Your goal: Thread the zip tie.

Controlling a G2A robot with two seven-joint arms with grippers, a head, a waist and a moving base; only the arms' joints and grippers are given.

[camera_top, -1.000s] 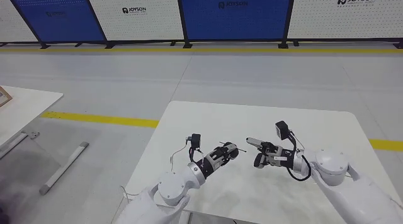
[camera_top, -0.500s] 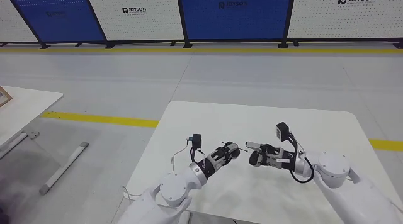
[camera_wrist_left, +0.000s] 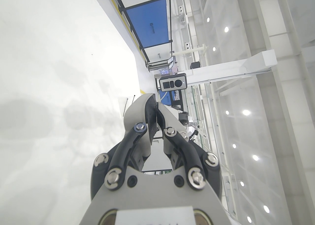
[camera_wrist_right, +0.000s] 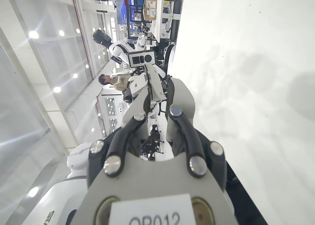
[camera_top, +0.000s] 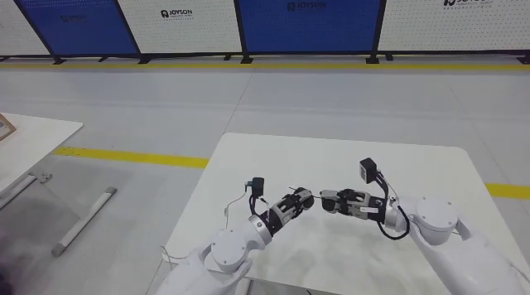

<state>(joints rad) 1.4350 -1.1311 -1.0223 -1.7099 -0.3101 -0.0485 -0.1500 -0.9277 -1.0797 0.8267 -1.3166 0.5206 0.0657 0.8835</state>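
Observation:
The zip tie (camera_top: 314,199) is a thin black strip sticking out of my left gripper (camera_top: 304,198), which is shut on it above the middle of the white table (camera_top: 273,154). In the left wrist view the left gripper (camera_wrist_left: 153,106) has its pads pressed together, and a thin dark strand (camera_wrist_left: 124,107) shows beside them. My right gripper (camera_top: 328,202) faces it tip to tip, almost touching. In the right wrist view the right gripper (camera_wrist_right: 161,85) has its fingers a little apart, with the left gripper's tip straight ahead. The zip tie's head is too small to make out.
Bare table top lies all around both arms, with the far edge (camera_top: 348,139) well beyond them. A second white table (camera_top: 33,133) stands off to the left across the floor.
My right gripper has moved left toward the left gripper, closing the gap between the tips. The left gripper has stayed nearly still with the zip tie.

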